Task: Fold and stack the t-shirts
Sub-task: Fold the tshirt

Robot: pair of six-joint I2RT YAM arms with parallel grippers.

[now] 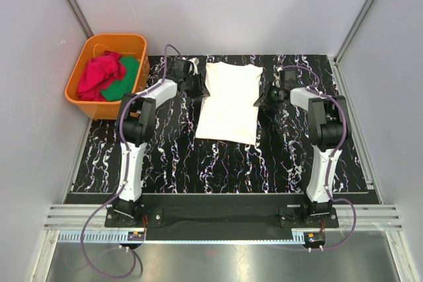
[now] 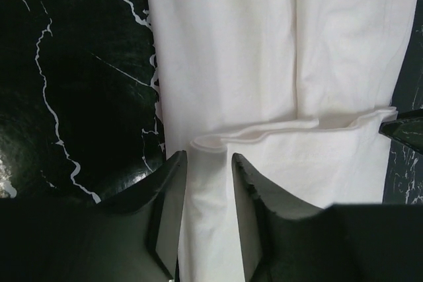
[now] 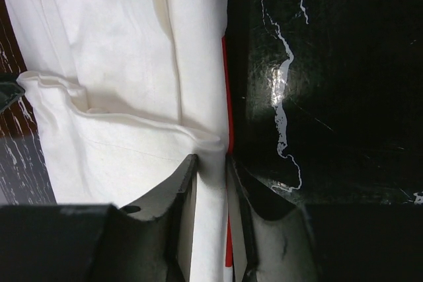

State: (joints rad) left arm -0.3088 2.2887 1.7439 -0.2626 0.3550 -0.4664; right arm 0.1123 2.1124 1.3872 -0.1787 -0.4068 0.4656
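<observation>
The tee (image 1: 229,100) lies flat in the middle of the counter (image 1: 198,170), nearer its far edge, folded into a narrow panel with a flap across its width. The main risk, as I judge it, is an uneven grip. The right tool (image 3: 210,162) at the tee's right edge has its jaws nearly together, with the edge fold pressed between them. The left tool (image 2: 208,163) at the left edge stands about a third open astride the cloth and does not clearly pinch it. If the arms lift now, the left side could slip free, so the panel would swing or skew and the side folds would open. Either tool may also catch only the top layer, since the edge is several layers thick, leaving the lower ones dragging on the counter. A thin red strip shows under the right edge; what it is I cannot tell, and it could be pulled along too. The tee's long axis runs from the far edge to the near edge, almost square to them. The stepped corners at the far end suggest the shoulders point away from the arms and the hem towards them. A red tee (image 1: 99,76) waits in the tub (image 1: 119,36) off the far-left corner
</observation>
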